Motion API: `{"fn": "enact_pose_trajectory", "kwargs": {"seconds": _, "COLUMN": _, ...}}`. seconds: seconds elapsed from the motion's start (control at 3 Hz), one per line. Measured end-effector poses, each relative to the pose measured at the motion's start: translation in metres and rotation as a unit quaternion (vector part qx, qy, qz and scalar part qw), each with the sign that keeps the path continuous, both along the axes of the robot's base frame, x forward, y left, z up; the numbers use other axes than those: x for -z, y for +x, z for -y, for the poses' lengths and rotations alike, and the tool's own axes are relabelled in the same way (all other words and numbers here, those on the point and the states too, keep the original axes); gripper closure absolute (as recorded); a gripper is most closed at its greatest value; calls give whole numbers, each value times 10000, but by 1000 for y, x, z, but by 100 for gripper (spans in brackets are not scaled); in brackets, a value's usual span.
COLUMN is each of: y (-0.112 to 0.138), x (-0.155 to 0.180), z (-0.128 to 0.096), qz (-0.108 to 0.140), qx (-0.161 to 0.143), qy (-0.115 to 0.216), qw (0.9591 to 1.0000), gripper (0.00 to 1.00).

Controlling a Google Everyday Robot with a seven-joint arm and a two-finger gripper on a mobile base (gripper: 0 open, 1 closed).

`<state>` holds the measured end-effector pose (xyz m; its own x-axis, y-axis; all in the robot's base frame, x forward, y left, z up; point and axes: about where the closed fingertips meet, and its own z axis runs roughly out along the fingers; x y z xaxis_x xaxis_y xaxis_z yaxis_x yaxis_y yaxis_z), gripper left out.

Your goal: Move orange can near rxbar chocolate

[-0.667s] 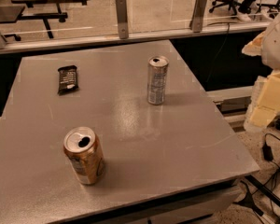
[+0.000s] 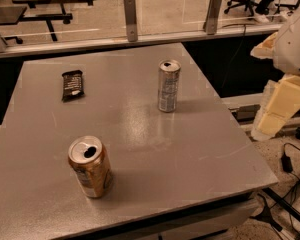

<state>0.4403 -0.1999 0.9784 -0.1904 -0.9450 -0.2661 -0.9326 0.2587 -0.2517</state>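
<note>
orange can (image 2: pixel 90 167): you'll find it upright at the near left of the desk (image 2: pixel 190 149), well apart from the bar.
rxbar chocolate (image 2: pixel 72 85): flat, far left.
silver can (image 2: pixel 168 85): upright, mid-desk.
gripper (image 2: pixel 277 115): off the desk's right edge; it is open.

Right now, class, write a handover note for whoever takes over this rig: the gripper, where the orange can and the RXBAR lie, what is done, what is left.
Gripper: at the right edge of the view, off the table's right side, far from both cans.
Orange can: upright, front left of the table.
RXBAR chocolate: flat, far left, well apart from the orange can.
Silver can: upright, far centre; not part of the job.
Done: nothing yet.
Left: reach the orange can, grasp it, set it beside the bar.
</note>
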Motion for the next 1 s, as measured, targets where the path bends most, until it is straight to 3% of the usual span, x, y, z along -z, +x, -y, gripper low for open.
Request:
{"fn": "enact_pose_trajectory", "kwargs": {"seconds": 0.33, "y": -5, "x": 9, "z": -55, "qz": -30, "qx": -481, "qy": 683, "qw": 9965, "gripper": 0}}
{"fn": "enact_pose_trajectory", "kwargs": {"seconds": 0.67, "y": -17, "x": 24, "z": -115, "qz": -183, "qx": -1008, "qy": 1311, "qw": 9861, "gripper": 0}}
{"fn": "enact_pose_trajectory", "kwargs": {"seconds": 1.0, "y": -26, "x": 39, "z": -164, "qz": -249, "qx": -1445, "qy": 1626, "qw": 9757, "gripper": 0}}
